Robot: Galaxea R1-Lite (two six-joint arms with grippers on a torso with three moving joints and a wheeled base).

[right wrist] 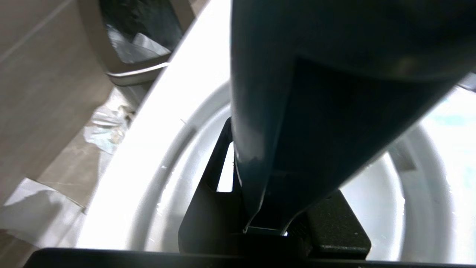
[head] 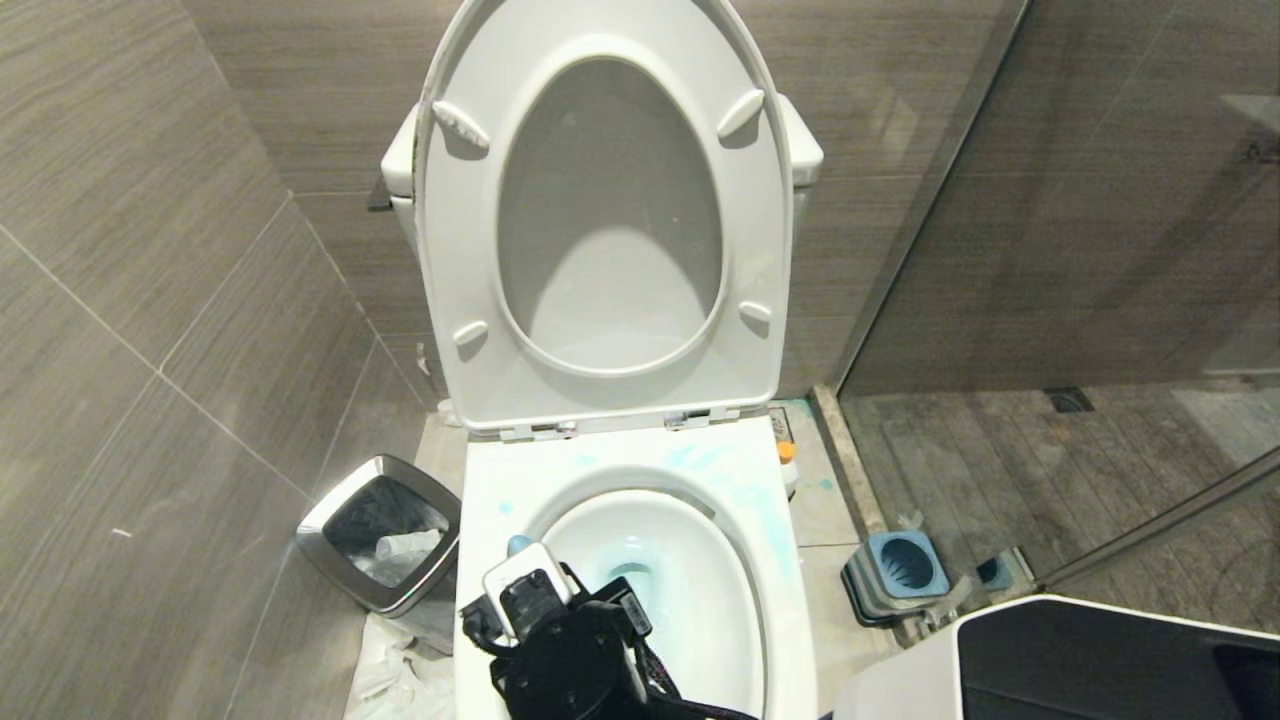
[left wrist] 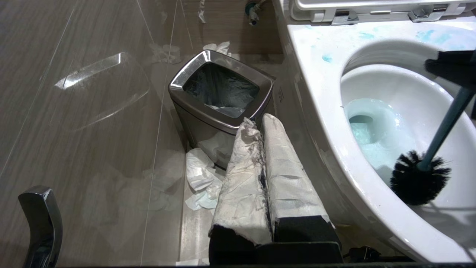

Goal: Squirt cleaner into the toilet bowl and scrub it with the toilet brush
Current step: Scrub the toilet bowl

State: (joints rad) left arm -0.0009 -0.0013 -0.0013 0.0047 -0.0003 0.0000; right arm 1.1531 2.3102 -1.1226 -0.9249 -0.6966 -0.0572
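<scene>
Right end effector (right wrist: 275, 208) clamped, left (left wrist: 266, 149) shut

The toilet bowl (head: 770, 560) stands against the back wall, its seat (head: 600, 230) raised upright behind it. The bin (head: 385, 535) sits on the floor to its left, the brush holder (head: 905, 570) to its right. The brush (left wrist: 420, 178) rests inside the bowl.

White toilet bowl (head: 480, 500) with turquoise cleaner (head: 700, 460) smears; teal-handled, black-bristled toilet brush (left wrist: 442, 126); steel waste bin (head: 330, 520); grey wood-grain wall tiles (head: 150, 300).
</scene>
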